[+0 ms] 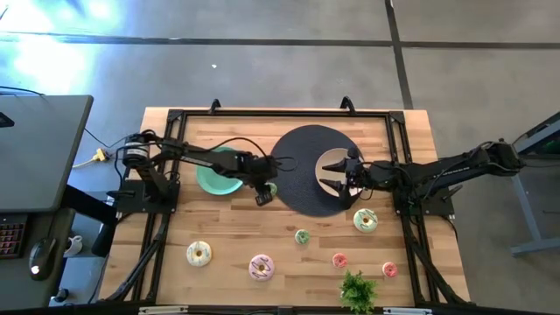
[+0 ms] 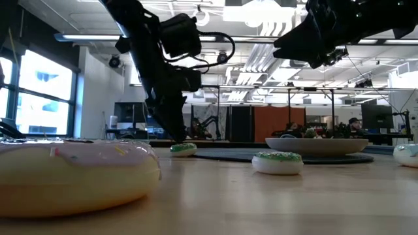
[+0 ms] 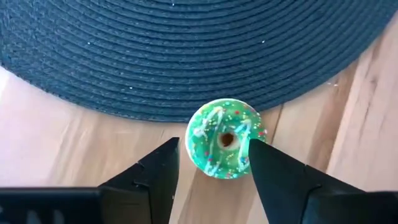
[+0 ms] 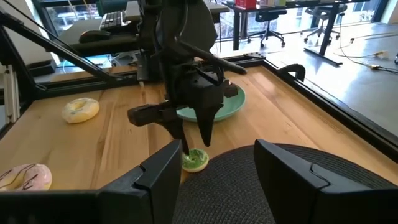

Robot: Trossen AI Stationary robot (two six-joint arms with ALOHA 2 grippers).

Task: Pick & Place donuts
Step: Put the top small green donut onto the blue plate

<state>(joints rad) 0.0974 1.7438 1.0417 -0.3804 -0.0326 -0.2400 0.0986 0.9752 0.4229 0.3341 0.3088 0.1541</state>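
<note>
Open left gripper point(image 3: 214, 171) fingers astride green donut point(image 3: 225, 138), touching mat point(image 3: 186, 50) edge.

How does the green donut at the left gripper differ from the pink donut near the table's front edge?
The green donut is much smaller than the pink donut. The green donut lies at the edge of the dark round mat, the pink donut on bare wood far from it. The open left gripper straddles the green donut; no gripper is near the pink one. Both are iced rings lying flat.
</note>
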